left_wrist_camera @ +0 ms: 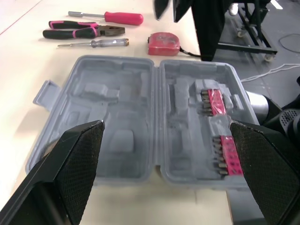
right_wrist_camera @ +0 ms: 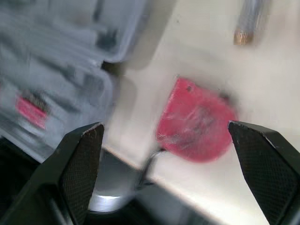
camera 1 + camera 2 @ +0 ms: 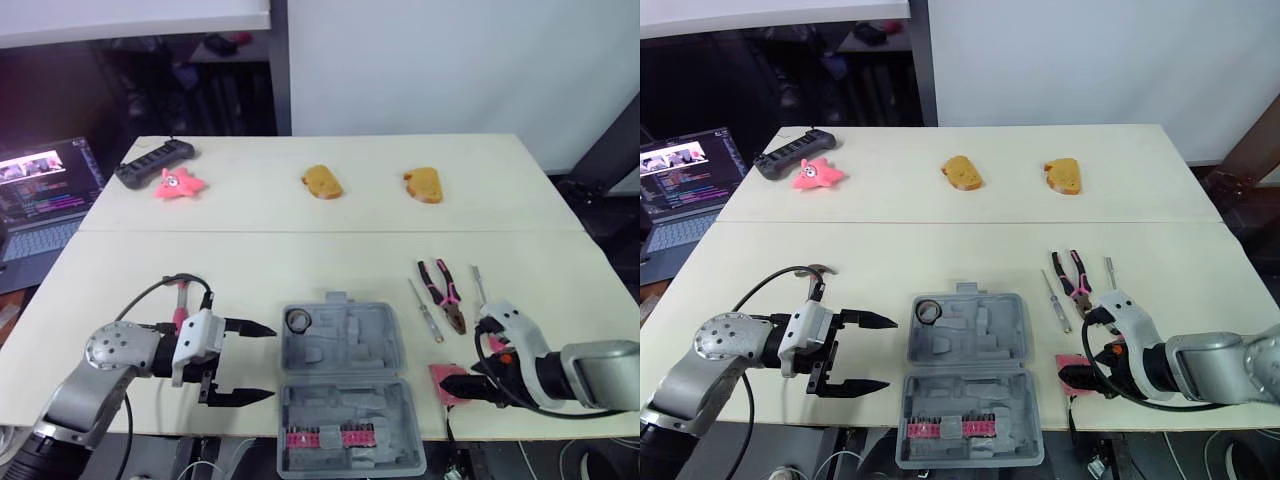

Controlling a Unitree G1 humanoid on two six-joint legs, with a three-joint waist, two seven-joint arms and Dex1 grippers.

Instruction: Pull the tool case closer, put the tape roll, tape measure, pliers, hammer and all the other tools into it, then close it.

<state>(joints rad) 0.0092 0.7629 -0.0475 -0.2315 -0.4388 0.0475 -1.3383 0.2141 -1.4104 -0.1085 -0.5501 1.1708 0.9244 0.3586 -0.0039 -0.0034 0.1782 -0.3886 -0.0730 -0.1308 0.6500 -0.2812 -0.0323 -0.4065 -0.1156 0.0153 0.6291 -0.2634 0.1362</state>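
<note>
The grey tool case (image 3: 345, 345) lies open at the table's front edge, its near half holding pink bits (image 1: 218, 140). A black tape roll (image 3: 297, 320) sits in its far left corner. My left gripper (image 3: 250, 362) is open just left of the case, pointing at it. My right gripper (image 2: 164, 125) is open with its fingers on either side of the red tape measure (image 2: 194, 122), which lies on the table right of the case. Pink-handled pliers (image 3: 446, 292) and a thin screwdriver (image 3: 425, 310) lie beyond it. A pink-handled hammer (image 3: 181, 305) shows partly behind my left arm.
A second screwdriver (image 3: 478, 285) lies right of the pliers. Two bread pieces (image 3: 322, 181) (image 3: 424, 184), a pink star toy (image 3: 178, 184) and a black device (image 3: 153, 161) sit at the back. A laptop (image 3: 40, 190) stands beyond the left edge.
</note>
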